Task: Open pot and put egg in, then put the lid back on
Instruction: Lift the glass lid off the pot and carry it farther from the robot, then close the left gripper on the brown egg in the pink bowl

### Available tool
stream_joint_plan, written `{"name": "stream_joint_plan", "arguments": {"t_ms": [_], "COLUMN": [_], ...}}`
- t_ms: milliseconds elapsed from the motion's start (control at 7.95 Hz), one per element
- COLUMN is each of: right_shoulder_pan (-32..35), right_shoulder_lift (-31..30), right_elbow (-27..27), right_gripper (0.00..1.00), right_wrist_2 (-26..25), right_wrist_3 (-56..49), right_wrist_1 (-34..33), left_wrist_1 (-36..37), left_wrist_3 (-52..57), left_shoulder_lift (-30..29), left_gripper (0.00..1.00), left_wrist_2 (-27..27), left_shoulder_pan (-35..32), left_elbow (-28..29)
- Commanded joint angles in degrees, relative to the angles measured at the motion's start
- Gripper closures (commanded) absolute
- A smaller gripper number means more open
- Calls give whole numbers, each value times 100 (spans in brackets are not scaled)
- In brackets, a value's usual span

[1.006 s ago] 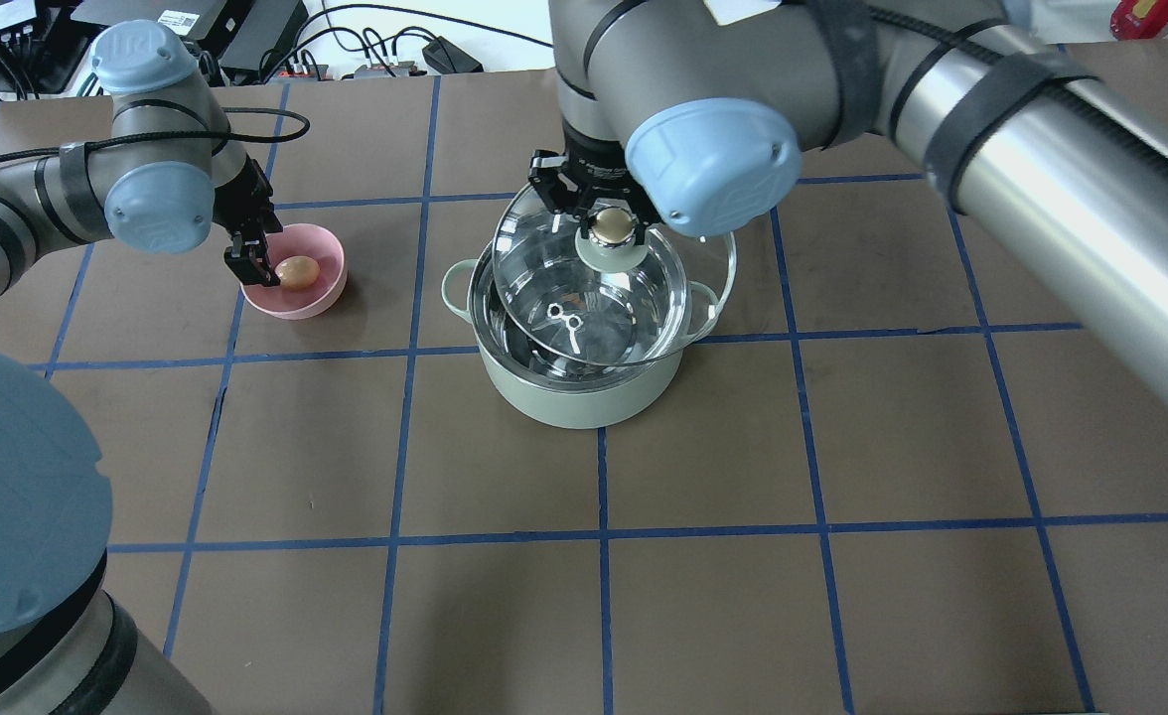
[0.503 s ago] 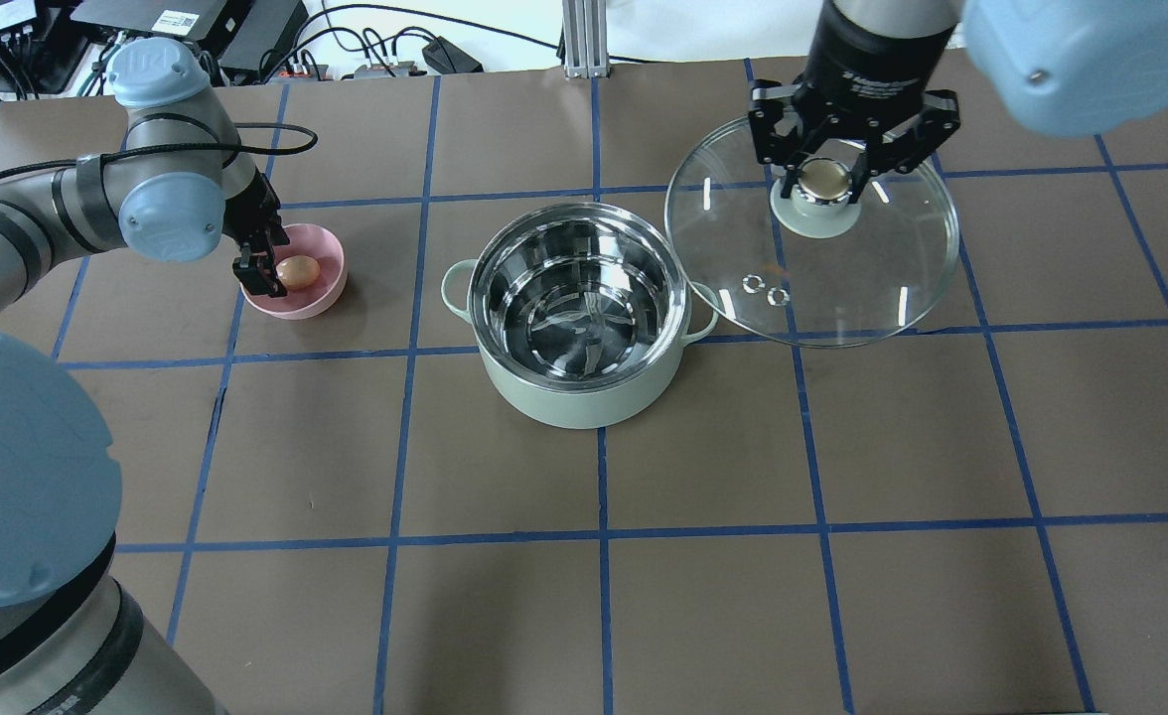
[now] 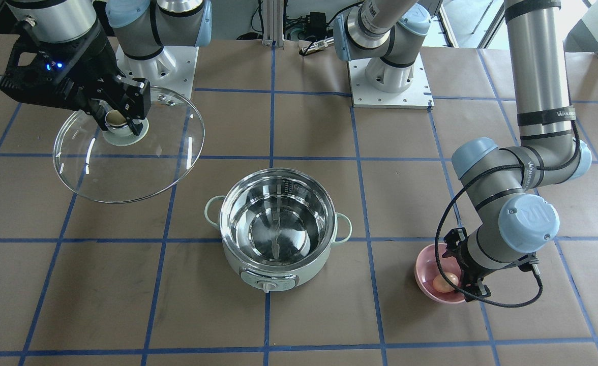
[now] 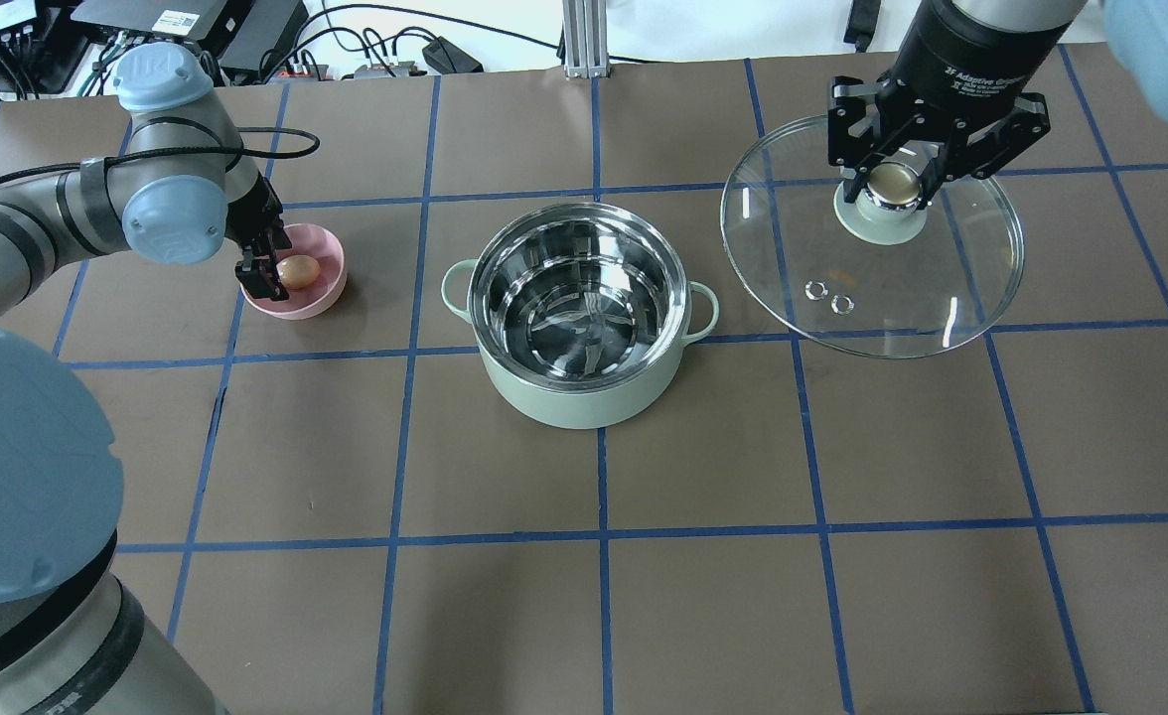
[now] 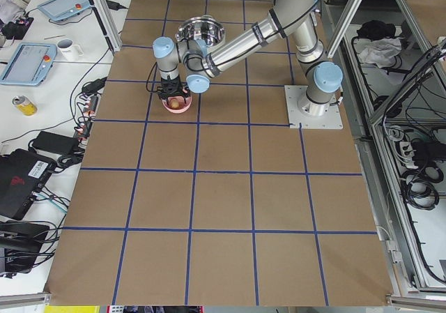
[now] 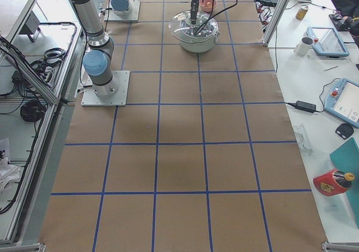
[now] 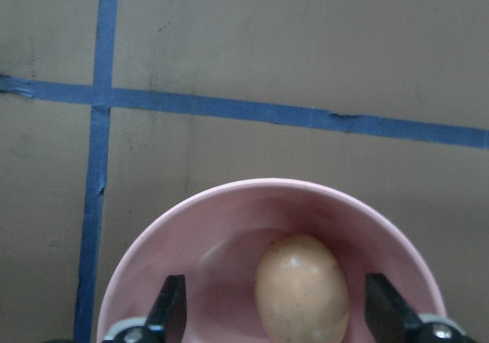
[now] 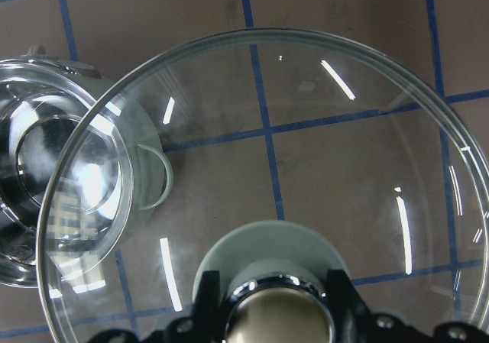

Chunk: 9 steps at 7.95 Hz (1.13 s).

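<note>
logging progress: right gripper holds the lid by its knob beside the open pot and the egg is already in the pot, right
Not quite. The egg lies in the pink bowl, between the fingers of the open left gripper, as the left wrist view shows; the pot is empty. The right gripper does hold the lid by its knob beside the open pot.

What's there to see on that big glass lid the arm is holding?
The lid is a round, clear glass dome with a pale green centre base, a beige knob and two small holes near the rim. The right gripper clamps the knob, holding it beside the open pot, apparently above the table.
</note>
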Motion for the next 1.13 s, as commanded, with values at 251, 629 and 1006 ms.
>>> {"name": "stream_joint_plan", "arguments": {"t_ms": [251,629,1006], "right_shoulder_pan": [-24,-24,-24], "right_shoulder_lift": [-10,-10,-27], "right_elbow": [7,7,7], "right_gripper": [77,78,78], "right_wrist_2": [16,8,-36], "right_wrist_3": [-66,-66,-66], "right_wrist_1": [-9,-9,26], "left_wrist_1": [9,9,0], "left_wrist_3": [-10,-1,-1], "left_shoulder_lift": [-69,-139,-157], "left_gripper": [15,16,27], "left_wrist_2": [-10,-10,-36], "left_shoulder_pan": [0,0,0], "left_elbow": [-1,-1,-1]}}
